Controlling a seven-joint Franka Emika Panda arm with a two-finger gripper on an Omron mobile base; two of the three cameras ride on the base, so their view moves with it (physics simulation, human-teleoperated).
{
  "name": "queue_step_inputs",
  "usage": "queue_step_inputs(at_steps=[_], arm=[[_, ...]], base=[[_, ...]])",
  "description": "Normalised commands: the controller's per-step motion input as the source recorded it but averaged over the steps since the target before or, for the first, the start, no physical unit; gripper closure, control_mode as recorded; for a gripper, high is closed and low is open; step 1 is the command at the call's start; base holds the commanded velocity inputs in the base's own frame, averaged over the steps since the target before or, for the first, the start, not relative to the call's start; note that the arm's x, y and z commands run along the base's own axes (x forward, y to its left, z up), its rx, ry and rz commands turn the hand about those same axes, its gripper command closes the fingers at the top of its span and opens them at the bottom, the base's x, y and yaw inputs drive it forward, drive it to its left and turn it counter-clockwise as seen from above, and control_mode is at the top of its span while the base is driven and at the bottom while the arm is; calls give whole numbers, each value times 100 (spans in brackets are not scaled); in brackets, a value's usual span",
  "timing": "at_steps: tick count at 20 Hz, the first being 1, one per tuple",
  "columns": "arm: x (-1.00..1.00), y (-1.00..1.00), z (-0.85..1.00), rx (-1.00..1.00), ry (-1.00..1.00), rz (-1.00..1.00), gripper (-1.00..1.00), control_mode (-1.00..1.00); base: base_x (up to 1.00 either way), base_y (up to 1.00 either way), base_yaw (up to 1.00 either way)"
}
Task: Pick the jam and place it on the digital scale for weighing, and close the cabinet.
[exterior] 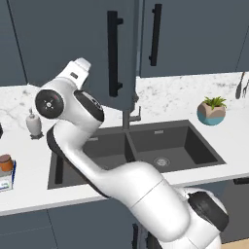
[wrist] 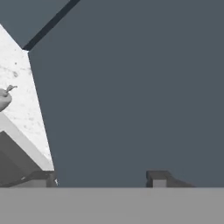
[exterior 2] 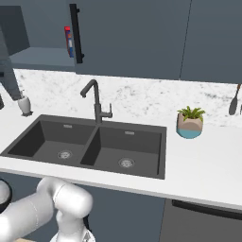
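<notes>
Two base cameras disagree usefully. Left base view has the jam (exterior: 6, 162), an orange-brown jar sitting on the digital scale (exterior: 7, 181) at the far left of the counter (exterior: 29, 194), near edge. Right base view does not take in that corner; instead it looks into the open left bay of the cabinet (exterior 2: 132, 38), where a red-and-blue item (exterior 2: 68, 41) stands on the shelf just behind the door's edge.

Left base view: cabinet door (exterior: 73, 48) with its long black bar handle (exterior: 115, 53) hangs swung out over the sink (exterior: 146, 151), hiding most of the faucet (exterior: 130, 114). The arm's wrist reaches up to the left of that door, hand end hidden against it. Soap dispenser (exterior: 33, 122) stands on the left counter, potted plant (exterior: 212, 110) to the right of the sink.

Right base view: the faucet shows whole, double basin, plant at right, a dark utensil (exterior 2: 235, 101) at the right edge against the backsplash.

Hand view: flat blue-grey door panel (wrist: 131, 96) very close, a strip of marble backsplash (wrist: 24, 100) at left.

Gripper (wrist: 103, 179): two dark finger tips (wrist: 158, 178) stand apart at the bottom of the hand view, nothing between them. They sit right at the door face; contact cannot be told.
</notes>
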Motion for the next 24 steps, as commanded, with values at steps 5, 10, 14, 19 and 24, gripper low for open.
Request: queue_step_inputs(at_steps=[5,10,14,19,24], arm=[[80,-44,23,14,9,13,-100,-100],[84,-31,0,12,9,13,-100,-100],[87,-21,-5,9,11,10,-100,-100],[100,-10,-4,10,12,5,-100,-100],[94,-3,-3,9,13,2,-100,-100]], base=[[0,0,0],[0,0,0],[0,0,0],[0,0,0],[0,0,0]])
